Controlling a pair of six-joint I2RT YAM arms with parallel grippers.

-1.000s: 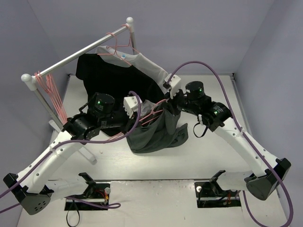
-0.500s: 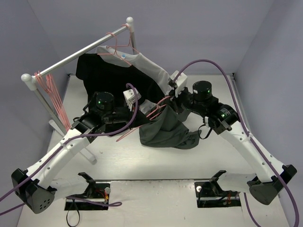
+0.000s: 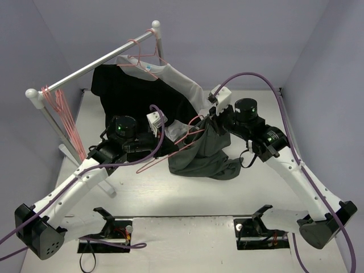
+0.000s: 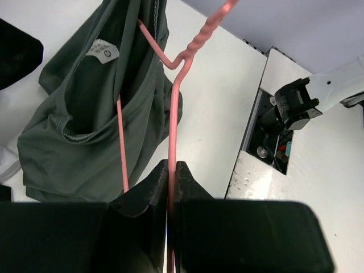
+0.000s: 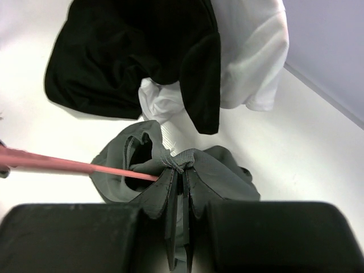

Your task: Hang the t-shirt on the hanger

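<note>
The dark grey-green t-shirt [image 3: 200, 153] hangs bunched in mid-table, its lower folds lying on the table. My right gripper [image 3: 208, 124] is shut on a pinch of its collar edge [image 5: 181, 162], holding it up. The pink wire hanger [image 3: 181, 138] is clamped in my left gripper [image 3: 163, 147], which is shut on one of its wires [image 4: 172, 131]. One arm of the hanger runs into the shirt's neck opening [image 4: 85, 108], beside the white neck label [image 4: 102, 50]. In the right wrist view the hanger wire [image 5: 85, 166] enters the shirt [image 5: 227, 168] from the left.
A clothes rail [image 3: 94, 65] on white posts crosses the back left. A black shirt [image 3: 133, 94] and a pale grey-white shirt [image 3: 182, 79] hang from it just behind my grippers. Several spare pink hangers [image 3: 61, 111] hang at its left end. The rack's foot [image 3: 105, 185] lies near my left arm.
My left arm is in almost the same place and the hanger hangs much as before. The right gripper has moved up and right with the collar, and the shirt has shifted right.
</note>
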